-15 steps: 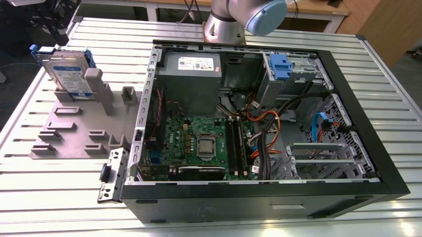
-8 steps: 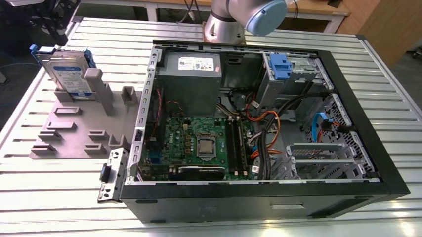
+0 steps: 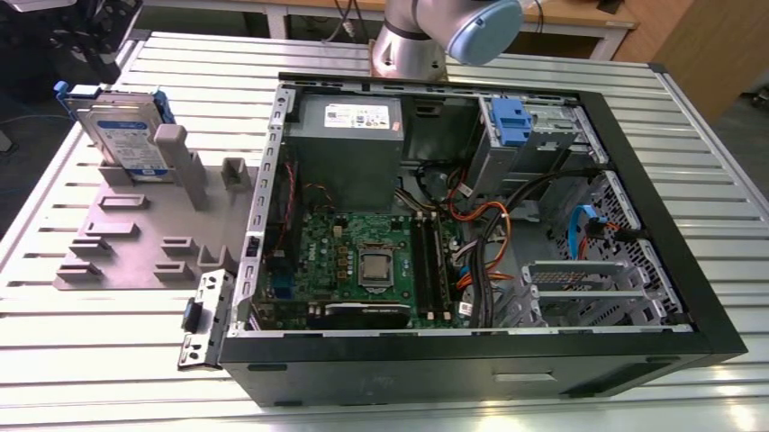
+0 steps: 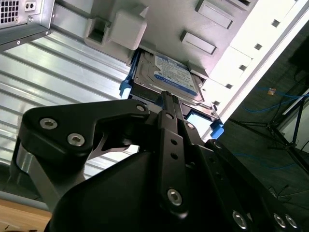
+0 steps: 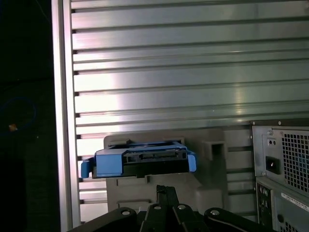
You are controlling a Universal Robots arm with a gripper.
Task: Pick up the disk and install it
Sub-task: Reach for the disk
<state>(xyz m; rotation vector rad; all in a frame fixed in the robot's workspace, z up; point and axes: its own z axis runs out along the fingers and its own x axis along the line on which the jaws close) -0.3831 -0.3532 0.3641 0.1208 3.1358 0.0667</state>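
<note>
The disk [image 3: 121,130] stands on edge in a slot of the grey holder [image 3: 144,234] at the exterior view's left, outside the computer case. It is silver with a white-and-blue label and a blue carrier frame. In the first wrist view the disk [image 5: 140,162] shows edge-on, blue frame toward the camera. My gripper [image 5: 164,189] hangs close by it, fingers together, with nothing between them. In the second wrist view the gripper [image 4: 166,95] tips point at the disk [image 4: 166,77] without touching it.
The open computer case [image 3: 673,297] lies on the slatted metal table [image 3: 72,378]. Inside are a grey power-supply box [image 3: 348,121], the motherboard [image 3: 360,261], cables and a blue latch on a silver cage [image 3: 511,121]. The arm's base [image 3: 445,36] stands behind the case.
</note>
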